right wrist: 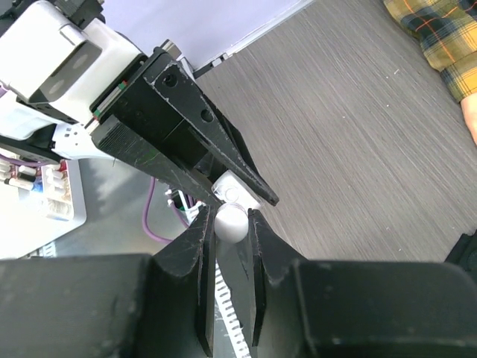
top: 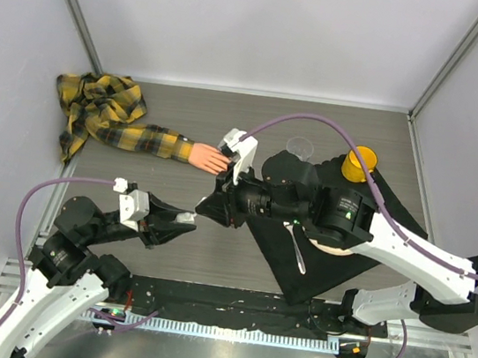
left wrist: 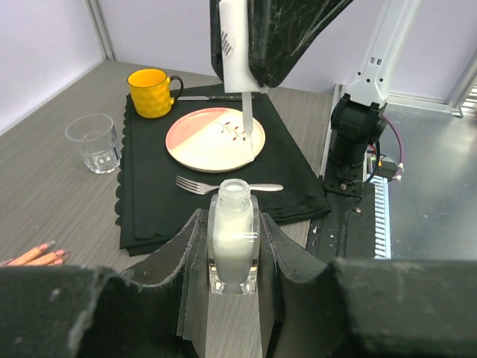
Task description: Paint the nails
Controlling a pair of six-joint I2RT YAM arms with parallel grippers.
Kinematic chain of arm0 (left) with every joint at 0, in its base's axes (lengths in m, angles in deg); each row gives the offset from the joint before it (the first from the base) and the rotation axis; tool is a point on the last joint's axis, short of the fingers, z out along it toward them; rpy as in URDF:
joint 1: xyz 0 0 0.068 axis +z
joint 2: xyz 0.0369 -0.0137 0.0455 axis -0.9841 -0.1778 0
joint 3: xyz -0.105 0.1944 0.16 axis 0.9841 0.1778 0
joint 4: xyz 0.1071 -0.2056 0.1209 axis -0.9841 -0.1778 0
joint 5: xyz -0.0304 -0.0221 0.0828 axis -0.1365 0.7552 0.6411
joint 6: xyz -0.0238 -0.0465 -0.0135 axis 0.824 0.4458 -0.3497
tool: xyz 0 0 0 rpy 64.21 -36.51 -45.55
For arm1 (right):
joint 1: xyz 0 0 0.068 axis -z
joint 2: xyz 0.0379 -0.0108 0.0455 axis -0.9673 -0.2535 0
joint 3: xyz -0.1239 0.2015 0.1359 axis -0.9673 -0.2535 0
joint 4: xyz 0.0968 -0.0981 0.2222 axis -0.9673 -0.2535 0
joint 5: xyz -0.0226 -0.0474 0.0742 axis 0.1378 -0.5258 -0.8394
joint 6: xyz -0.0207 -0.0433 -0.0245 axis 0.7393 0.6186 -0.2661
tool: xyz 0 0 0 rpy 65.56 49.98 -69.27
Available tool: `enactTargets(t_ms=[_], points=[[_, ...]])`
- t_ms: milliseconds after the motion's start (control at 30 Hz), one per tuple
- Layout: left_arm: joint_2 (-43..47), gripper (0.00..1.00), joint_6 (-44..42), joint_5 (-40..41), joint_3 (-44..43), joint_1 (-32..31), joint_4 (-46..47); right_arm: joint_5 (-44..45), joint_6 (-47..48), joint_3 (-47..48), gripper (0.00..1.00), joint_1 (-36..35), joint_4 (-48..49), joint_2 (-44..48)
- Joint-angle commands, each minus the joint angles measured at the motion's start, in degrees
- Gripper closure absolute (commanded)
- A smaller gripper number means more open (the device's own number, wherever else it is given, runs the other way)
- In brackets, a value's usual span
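Left pincer is clamped on a small clear bottle of milky white polish, one finger pressed to each side, with the bottle upright and its neck open. Just beyond it the right pincer is closed around the white cap. From the left wrist view the cap's long stem hangs down with the thin brush at its end, up clear of the bottle's mouth. The two pincers sit nearly tip to tip over the grey table. The nails show at the lower left edge of the left wrist view, as pinkish tips on a few fingers lying flat on the table, left of the black mat and off to the side of the bottle. From above, the peach mannequin hand pokes out of the yellow-black plaid sleeve, which trails into the far left corner. Its fingertips there are hidden under the right arm's wrist. On the mat are a pink and cream plate, a fork and a yellow mug, and a clear glass stands on the table just beside the mat.
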Motion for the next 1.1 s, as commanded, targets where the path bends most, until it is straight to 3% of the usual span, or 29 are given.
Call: enactTargets(t_ms=[0,1067], points=[[-0.12,1.00,-0.13,0.47,-0.40,0.03,1.50,2.75,1.34,2.85,0.99,-0.26,2.15,-0.82],[-0.30,1.00,0.22,0.47,-0.48,0.03,1.50,-0.83,1.08,3.55,1.00,-0.35,2.77,-2.41]])
